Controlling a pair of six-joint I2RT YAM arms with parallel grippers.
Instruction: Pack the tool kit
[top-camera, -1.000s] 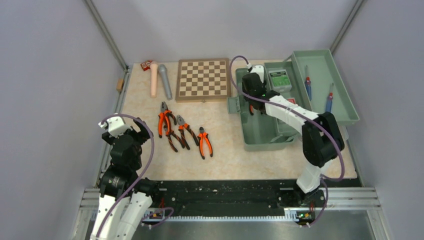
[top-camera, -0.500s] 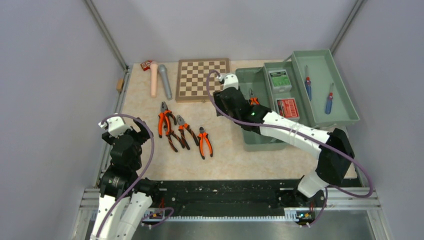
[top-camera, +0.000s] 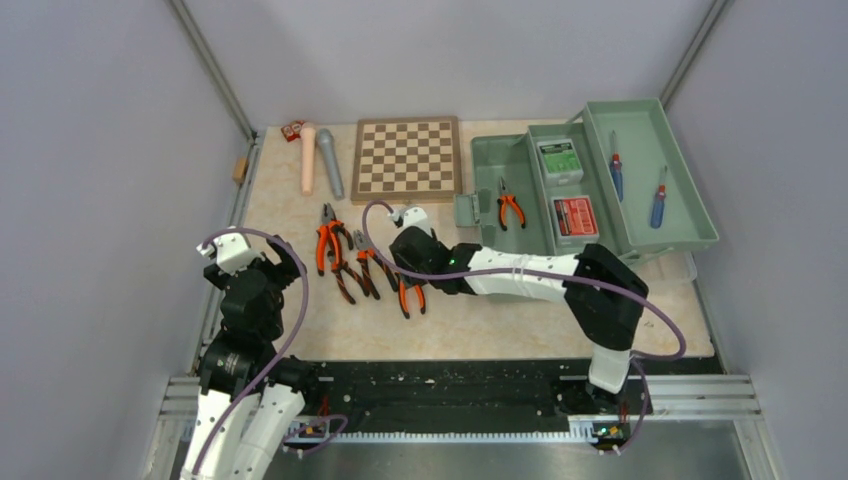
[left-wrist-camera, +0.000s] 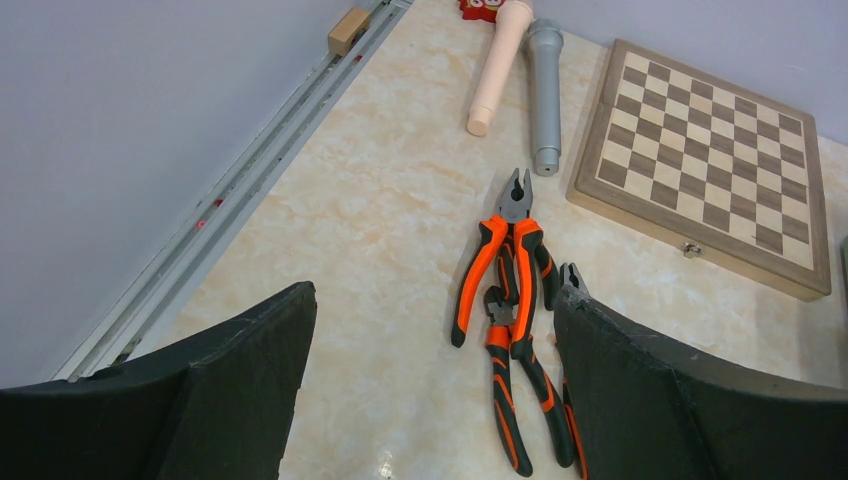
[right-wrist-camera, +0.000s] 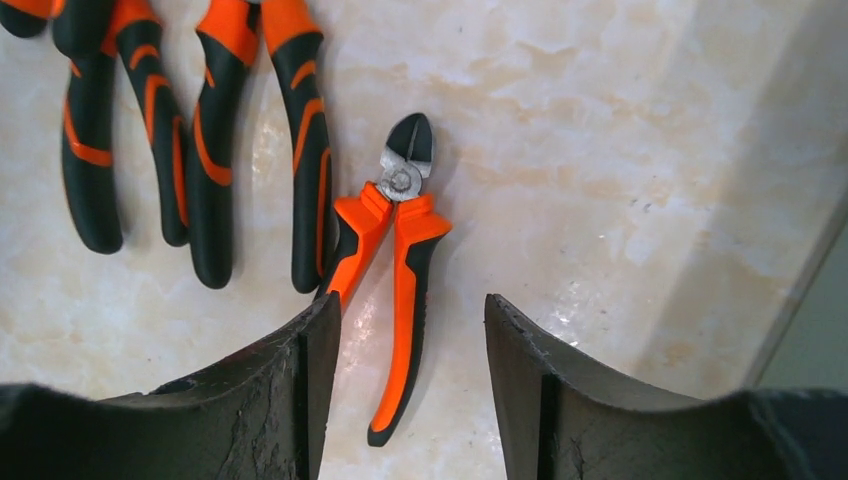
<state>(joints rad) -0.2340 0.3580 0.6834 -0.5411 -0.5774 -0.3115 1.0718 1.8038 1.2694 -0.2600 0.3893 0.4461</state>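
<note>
Currently right end effector (right-wrist-camera: 408, 300) hovers half-open over small orange pliers (right-wrist-camera: 402, 228), holding nothing

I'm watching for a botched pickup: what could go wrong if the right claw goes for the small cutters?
The right claw hangs open over the cutters, whose handles lie splayed and slanted to it. It might pinch only one handle, so the tool swings. The neighbouring pliers lie close beside them, and the claw coming down could knock or trap a handle.
</note>
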